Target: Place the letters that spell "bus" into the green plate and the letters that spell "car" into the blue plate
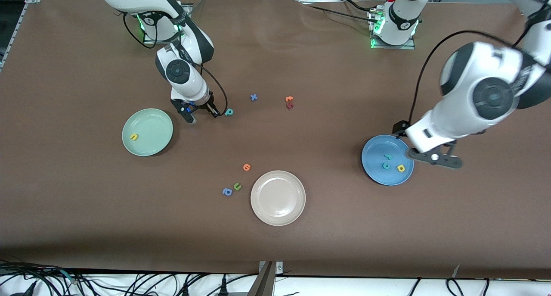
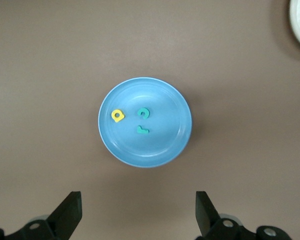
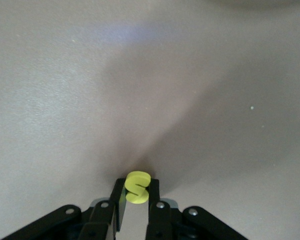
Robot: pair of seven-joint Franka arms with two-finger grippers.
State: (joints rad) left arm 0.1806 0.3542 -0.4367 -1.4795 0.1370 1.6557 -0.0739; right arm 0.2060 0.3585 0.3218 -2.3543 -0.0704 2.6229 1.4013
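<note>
My right gripper [image 1: 214, 112] is low over the table between the green plate [image 1: 150, 147] and the teal "b" [image 1: 229, 112]. It is shut on the yellow "s" [image 3: 137, 187], pinched upright between the fingers of the right gripper [image 3: 136, 192]. A yellow "u" [image 1: 134, 136] lies in the green plate. The blue plate [image 1: 376, 175] holds the teal "r" [image 1: 388, 157], teal "c" [image 1: 386, 166] and yellow "a" [image 1: 400, 168]. My left gripper [image 1: 434, 158] hangs open and empty above that plate's rim. In the left wrist view the left gripper [image 2: 137, 215] is spread wide, off the blue plate [image 2: 165, 97].
A beige-white plate [image 1: 278, 212] sits near the front middle. Near it lie an orange letter [image 1: 246, 167], an olive "u" [image 1: 237, 186] and a blue "a" [image 1: 227, 192]. A blue "x" [image 1: 254, 97] and orange and red letters [image 1: 289, 102] lie farther back.
</note>
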